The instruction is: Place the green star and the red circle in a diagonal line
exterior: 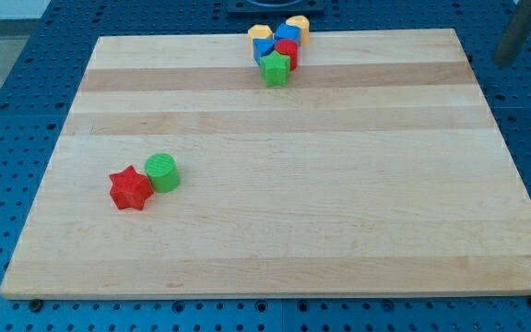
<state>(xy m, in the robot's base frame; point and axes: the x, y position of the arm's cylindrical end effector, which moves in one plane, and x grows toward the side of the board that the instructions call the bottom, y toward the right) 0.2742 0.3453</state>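
The green star (275,67) sits near the top edge of the wooden board (339,184), at the front of a tight cluster. The red circle (289,53) touches it just above and to the right. My tip (502,61) is at the view's upper right, just past the board's right edge and far to the right of the cluster. It touches no block.
The same cluster holds a blue block (287,34), a second blue block (261,52), a yellow block (260,35) and another yellow block (298,24). A red star (130,188) and a green circle (162,172) touch each other at the lower left.
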